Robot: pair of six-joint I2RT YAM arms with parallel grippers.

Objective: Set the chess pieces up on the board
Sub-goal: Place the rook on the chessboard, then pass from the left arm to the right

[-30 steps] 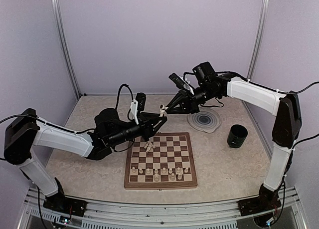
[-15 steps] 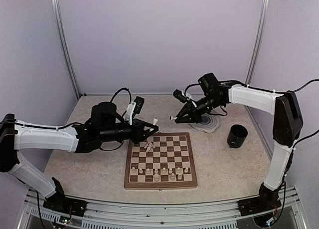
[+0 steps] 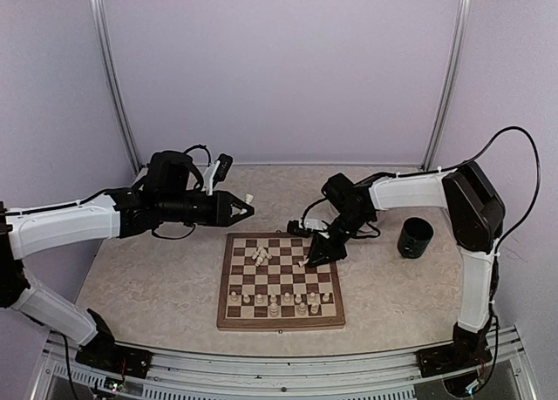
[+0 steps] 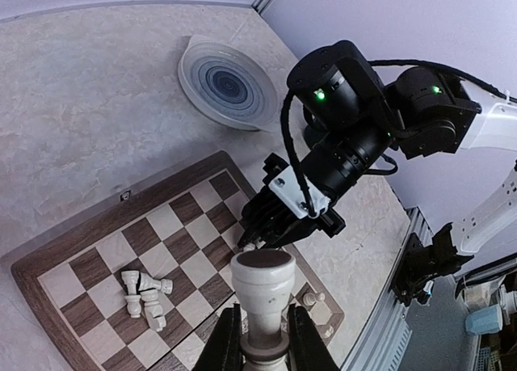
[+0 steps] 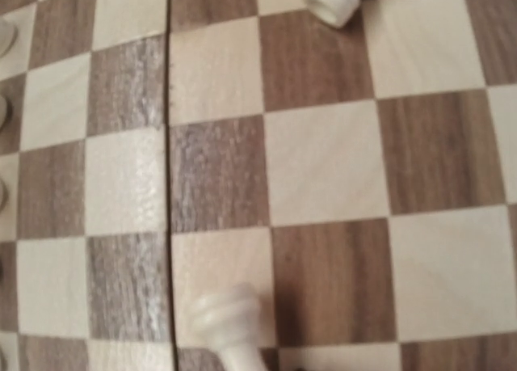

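Observation:
The board [image 3: 279,323] lies flat near the front, with two rows of cream chess pieces [image 3: 279,302] standing along its near side. A few more pieces [image 4: 144,294] lie toppled near its far left corner. My left gripper [image 3: 242,206] hovers left of the board's far edge, shut on a cream piece [image 4: 262,302] held by its stem. My right gripper [image 3: 309,262] reaches down to the board's right-middle squares. A blurred cream piece [image 5: 230,318] sits at its tip on a light square. The right fingers are outside their own view.
A round grey-ringed plate [image 4: 224,82] lies beyond the board's far right corner, behind the right arm. A dark green cup [image 3: 416,237] stands to the right of the board. Purple walls close in the table.
The left arm drew back to the left with its piece. The right arm swung down from above the plate onto the board, carrying a small piece.

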